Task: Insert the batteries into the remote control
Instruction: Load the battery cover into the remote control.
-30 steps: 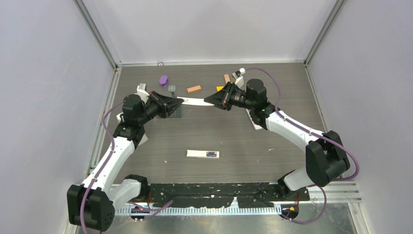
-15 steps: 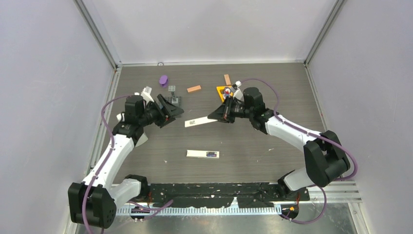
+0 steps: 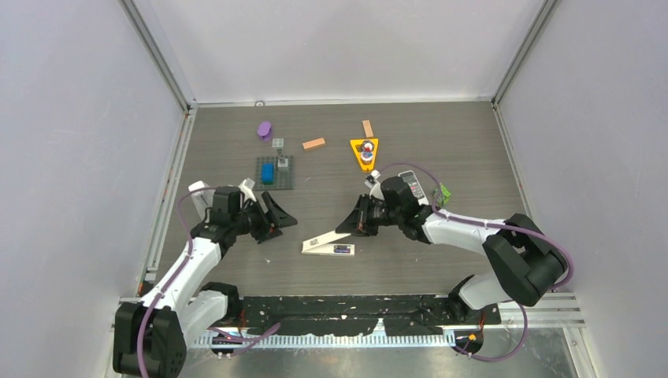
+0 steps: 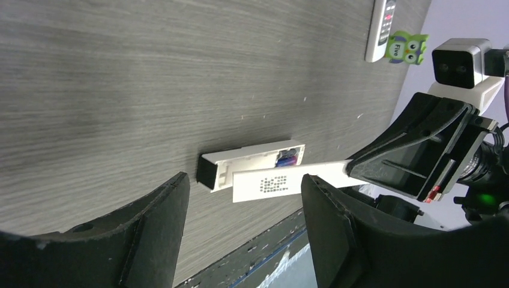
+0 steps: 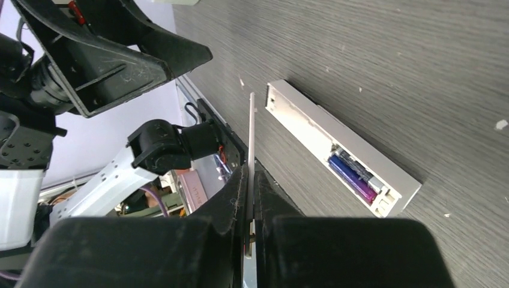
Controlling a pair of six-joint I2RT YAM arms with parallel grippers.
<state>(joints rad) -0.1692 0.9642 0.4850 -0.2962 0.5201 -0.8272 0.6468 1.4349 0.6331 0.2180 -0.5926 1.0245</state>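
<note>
Just above the remote [image 3: 328,249] (batteries [image 5: 352,174] seated inside), the right gripper [image 3: 349,227] pinches a thin white cover [image 3: 324,239], while the left gripper [image 3: 279,218] gapes wide, empty.

Left hand [image 3: 277,223] lets go of the cover [image 3: 324,239], now open and pulled back near-left. Right hand [image 3: 346,227] alone brings the cover from far-middle down to the remote [image 3: 331,250], its tip just over it.

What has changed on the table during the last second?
The left tool let go of the white cover and drew back toward its base, open. The right tool, shut on the cover, carried it toward the near edge, up to the remote. The remote stayed in place.
</note>
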